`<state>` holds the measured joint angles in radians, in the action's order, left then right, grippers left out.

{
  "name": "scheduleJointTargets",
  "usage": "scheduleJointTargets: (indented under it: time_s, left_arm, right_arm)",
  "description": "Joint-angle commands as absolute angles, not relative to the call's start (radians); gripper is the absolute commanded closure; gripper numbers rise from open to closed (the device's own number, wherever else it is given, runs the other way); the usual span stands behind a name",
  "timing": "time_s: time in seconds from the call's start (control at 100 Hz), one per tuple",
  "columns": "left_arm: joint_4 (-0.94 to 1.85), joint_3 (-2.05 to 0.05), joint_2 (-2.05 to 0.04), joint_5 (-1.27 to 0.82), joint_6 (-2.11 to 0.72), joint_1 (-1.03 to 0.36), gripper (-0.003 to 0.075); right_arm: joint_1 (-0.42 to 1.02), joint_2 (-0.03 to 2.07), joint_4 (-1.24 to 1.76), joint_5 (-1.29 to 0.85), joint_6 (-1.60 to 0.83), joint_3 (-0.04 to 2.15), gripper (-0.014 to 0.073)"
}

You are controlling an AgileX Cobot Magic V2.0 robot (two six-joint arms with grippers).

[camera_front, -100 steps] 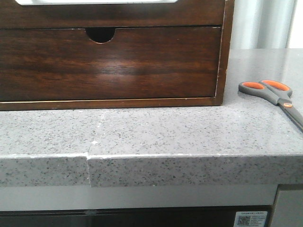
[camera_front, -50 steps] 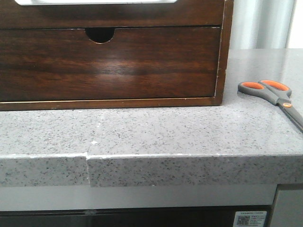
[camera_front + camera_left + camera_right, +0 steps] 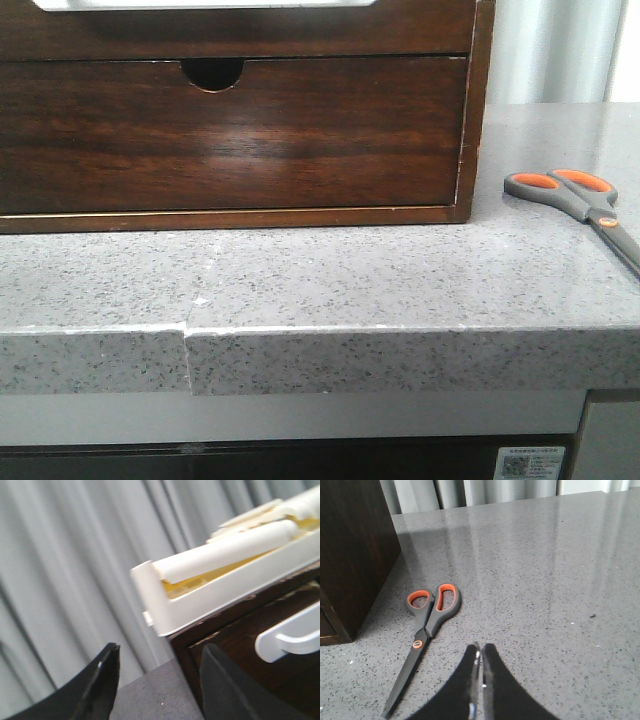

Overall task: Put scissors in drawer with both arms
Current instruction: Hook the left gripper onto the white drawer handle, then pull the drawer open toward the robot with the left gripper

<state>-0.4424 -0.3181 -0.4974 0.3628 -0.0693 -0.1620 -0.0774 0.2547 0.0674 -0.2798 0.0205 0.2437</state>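
One pair of scissors [image 3: 427, 630] flat on grey counter [image 3: 350, 280], blades closed, right gripper [image 3: 480, 680] pinched empty, left gripper [image 3: 157, 680] parted empty, drawer [image 3: 230, 135] closed, contents unseen.

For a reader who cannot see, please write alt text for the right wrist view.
Closed scissors lie flat on a grey speckled countertop, orange-lined loops pointing away from the camera. The right pincer, shut and empty, hovers beside them. A dark wooden cabinet stands at the edge.
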Motion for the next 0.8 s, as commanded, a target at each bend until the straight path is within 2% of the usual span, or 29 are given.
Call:
scheduleJointTargets:
  time_s: [0.0,0.23,0.4,0.79]
  left_arm:
    - [-0.562,-0.368,-0.571,0.478,-0.064,-0.218,0.0369]
    - [-0.770,-0.460,-0.741,0.475,-0.066,-0.357,0.0369]
    - [-0.933,-0.557,-0.854,0.392,-0.068,-0.425,0.0369]
    - [-1.146,-0.662,-1.022,0.353,-0.068,-0.442,0.0373]
  right_arm:
    - [-0.082,0.271,0.067,-0.202,0.013,0.276,0.0635]
    - [-0.082,0.271,0.067,-0.201,0.013,0.276,0.0635]
    - [-0.082,0.271,0.067,-0.196,0.013,0.276,0.0635]
    - [-0.082,0.271,0.067,-0.196,0.013,0.276,0.0635]
